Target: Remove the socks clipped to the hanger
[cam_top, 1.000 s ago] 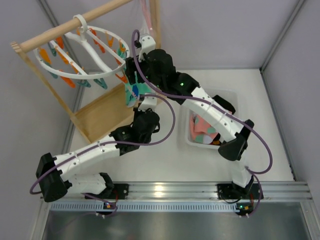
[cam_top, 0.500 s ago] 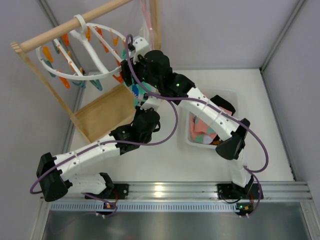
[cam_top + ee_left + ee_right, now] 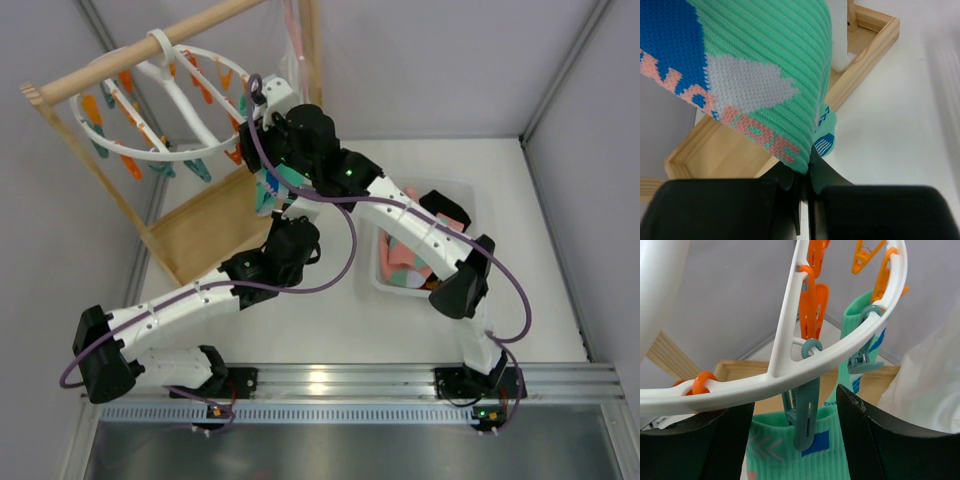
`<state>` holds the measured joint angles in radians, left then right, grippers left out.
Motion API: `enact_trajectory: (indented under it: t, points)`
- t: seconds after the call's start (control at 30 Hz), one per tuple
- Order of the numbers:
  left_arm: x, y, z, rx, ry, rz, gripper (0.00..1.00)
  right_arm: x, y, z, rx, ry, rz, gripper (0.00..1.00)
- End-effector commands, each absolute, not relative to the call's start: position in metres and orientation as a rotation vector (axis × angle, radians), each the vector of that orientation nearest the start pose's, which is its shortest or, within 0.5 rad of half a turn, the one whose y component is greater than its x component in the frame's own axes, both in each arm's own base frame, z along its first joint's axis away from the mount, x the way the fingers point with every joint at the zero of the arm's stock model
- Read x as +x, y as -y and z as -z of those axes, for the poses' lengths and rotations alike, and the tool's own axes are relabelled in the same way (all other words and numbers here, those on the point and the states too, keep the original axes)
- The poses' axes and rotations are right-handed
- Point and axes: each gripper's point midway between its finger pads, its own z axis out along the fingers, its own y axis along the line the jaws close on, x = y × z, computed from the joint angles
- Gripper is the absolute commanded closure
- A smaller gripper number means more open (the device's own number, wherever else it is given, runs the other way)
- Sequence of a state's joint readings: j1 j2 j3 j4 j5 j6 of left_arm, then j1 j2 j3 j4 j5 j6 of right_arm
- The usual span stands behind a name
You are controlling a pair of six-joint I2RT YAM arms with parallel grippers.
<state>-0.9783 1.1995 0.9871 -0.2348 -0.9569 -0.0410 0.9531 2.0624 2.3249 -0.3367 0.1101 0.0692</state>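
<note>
Bench (image 3: 330, 320), white, flat, carries everything. Light wooden rail frame (image 3: 205, 225) stands at far-left corner, its round rail running across the top. Left arm (image 3: 180, 305), white w/ black joints, reaches up-right toward the frame base; right arm (image 3: 410, 215), same build, arcs over from the right to the hanger's rim. White plastic ring hanger (image 3: 170, 152) w/ cross bars hangs by its hook on the rail, tilted, right rim lower. White plastic bin (image 3: 460, 195) sits on bench right of centre, behind right arm, w/ pink and mint socks (image 3: 405, 260) piled inside.

Mint-green knit sock (image 3: 765, 50) w/ blue, grey and pink patches hangs under the hanger's right rim, above the frame base. Left claw (image 3: 804, 175) is pressed together, pinching the sock's lower edge between black fingers. Right claw (image 3: 792, 405) is spread, one black finger each side of a teal plastic clip (image 3: 805, 425) that hangs from the ring and bites the sock's cuff; can't tell if fingers touch the clip. Orange plastic clips (image 3: 812, 305) hang just above, empty. Further along the rim another teal clip (image 3: 862, 355) holds more mint knit; can't tell if same sock.
</note>
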Motion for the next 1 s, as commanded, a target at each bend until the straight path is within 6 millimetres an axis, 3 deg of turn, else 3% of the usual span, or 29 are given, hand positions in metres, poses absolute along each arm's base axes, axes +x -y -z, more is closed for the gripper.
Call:
enact_trajectory:
  t: [0.0,0.23,0.47,0.6,0.63,0.83,0.93,0.97]
  points:
    - [0.295,0.189,-0.278,0.26,-1.764,-0.194,1.0,0.376,-0.492,-0.436,-0.562,-1.466,-0.667,0.37]
    - [0.296,0.192,-0.273,0.273,-1.771,-0.183,1.0,0.374,-0.497,-0.441,-0.54,-1.433,-0.644,0.47]
    - [0.292,0.194,-0.268,0.273,-1.78,-0.139,1.0,0.373,-0.496,-0.456,-0.508,-1.397,-0.666,0.69]
    - [0.291,0.196,-0.263,0.276,-1.789,-0.115,1.0,0.369,-0.496,-0.46,-0.515,-1.385,-0.681,0.96]
    - [0.291,0.197,-0.261,0.278,-1.794,-0.114,1.0,0.366,-0.497,-0.463,-0.523,-1.38,-0.691,0.99]
    - [0.285,0.196,-0.24,0.252,-1.83,-0.074,1.0,0.354,-0.499,-0.47,-0.561,-1.365,-0.751,1.0]
    - [0.281,0.192,-0.244,0.215,-1.821,-0.031,1.0,0.351,-0.5,-0.468,-0.581,-1.371,-0.768,1.0]
    - [0.275,0.195,-0.262,0.206,-1.796,0.061,1.0,0.347,-0.501,-0.464,-0.597,-1.378,-0.78,0.91]
